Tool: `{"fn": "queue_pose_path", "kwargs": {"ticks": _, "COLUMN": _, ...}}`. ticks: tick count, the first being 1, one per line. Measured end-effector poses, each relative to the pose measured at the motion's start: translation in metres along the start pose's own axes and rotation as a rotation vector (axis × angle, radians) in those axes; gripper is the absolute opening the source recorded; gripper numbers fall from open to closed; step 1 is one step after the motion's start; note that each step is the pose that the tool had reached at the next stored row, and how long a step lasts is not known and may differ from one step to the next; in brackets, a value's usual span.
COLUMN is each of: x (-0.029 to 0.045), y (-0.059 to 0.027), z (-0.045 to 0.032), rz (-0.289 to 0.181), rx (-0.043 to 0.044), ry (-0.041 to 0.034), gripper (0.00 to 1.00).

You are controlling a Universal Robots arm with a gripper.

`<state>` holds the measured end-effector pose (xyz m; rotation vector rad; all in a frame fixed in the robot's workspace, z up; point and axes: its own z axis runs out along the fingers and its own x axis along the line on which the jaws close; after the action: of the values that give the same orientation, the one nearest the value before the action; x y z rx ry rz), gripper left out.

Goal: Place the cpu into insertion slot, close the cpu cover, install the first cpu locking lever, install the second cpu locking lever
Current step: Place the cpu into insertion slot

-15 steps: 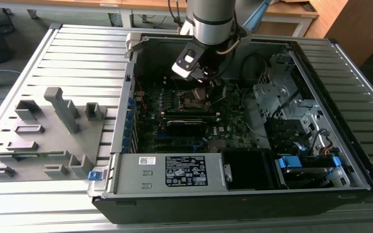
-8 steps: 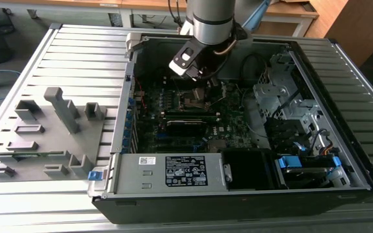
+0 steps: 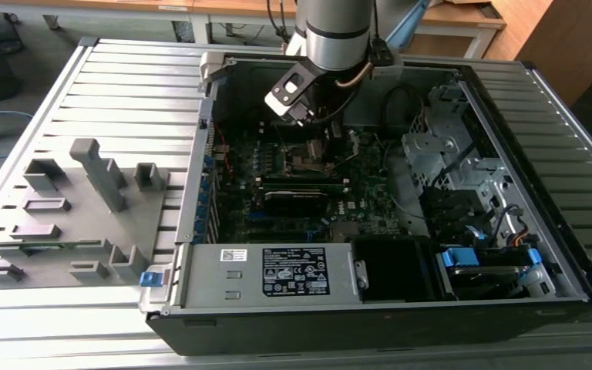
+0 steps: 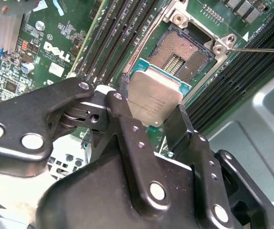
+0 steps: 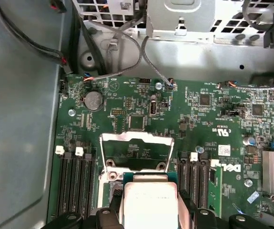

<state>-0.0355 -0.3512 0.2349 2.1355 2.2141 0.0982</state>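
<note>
My gripper [image 3: 314, 137] reaches down into the open computer case [image 3: 543, 254]. It is shut on the cpu [image 4: 157, 98], a small silver-topped square chip pinched by its edges between the two black fingers [image 4: 123, 117]. The chip hangs tilted just above and beside the insertion slot [image 4: 182, 53], whose contact field lies bare. In the first wrist view the cpu [image 5: 148, 200] sits between the fingertips in front of the cpu cover [image 5: 136, 139], a silvery frame swung up and standing open. A thin locking lever [image 4: 260, 49] juts out beside the slot.
Long black memory slots [image 4: 122, 33] flank the socket on both sides. A power supply box [image 3: 275, 271] with a white label fills the case's near end, and a drive cage [image 3: 450, 150] stands at the exterior view's right. A grey parts fixture [image 3: 80, 208] lies outside the case.
</note>
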Motion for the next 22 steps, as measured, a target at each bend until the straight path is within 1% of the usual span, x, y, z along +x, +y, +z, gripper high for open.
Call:
{"fn": "queue_pose_path", "kwargs": {"ticks": 5, "x": 0.0, "y": 0.0, "z": 0.0001, "rz": 0.0, "rx": 0.0, "ry": 0.0, "gripper": 0.54}}
{"fn": "queue_pose_path", "kwargs": {"ticks": 6, "x": 0.0001, "y": 0.0, "z": 0.0001, "rz": 0.0, "rx": 0.0023, "ry": 0.0001, "gripper": 0.54}}
{"fn": "queue_pose_path", "kwargs": {"ticks": 7, "x": 0.0001, "y": 0.0001, "z": 0.0002, "rz": 0.0, "rx": 0.0079, "ry": 0.0004, "gripper": 0.54}}
{"fn": "queue_pose_path", "kwargs": {"ticks": 8, "x": 0.0001, "y": 0.0, "z": 0.0001, "rz": 0.0, "rx": 0.0101, "ry": 0.0002, "gripper": 0.54}}
{"fn": "queue_pose_path", "kwargs": {"ticks": 13, "x": 0.0, "y": 0.0001, "z": 0.0001, "rz": 0.001, "rx": 0.0102, "ry": 0.0003, "gripper": 0.54}}
{"fn": "queue_pose_path", "kwargs": {"ticks": 15, "x": 0.0, "y": 0.0001, "z": 0.0002, "rz": 0.017, "rx": 0.0102, "ry": -0.001, "gripper": 0.54}}
{"fn": "queue_pose_path", "kwargs": {"ticks": 20, "x": 0.0, "y": 0.0, "z": 0.0006, "rz": 0.078, "rx": 0.0103, "ry": -0.0061, "gripper": 0.54}}
{"fn": "queue_pose_path", "kwargs": {"ticks": 22, "x": 0.0, "y": 0.0, "z": 0.0006, "rz": 0.088, "rx": 0.0103, "ry": -0.0069, "gripper": 0.54}}
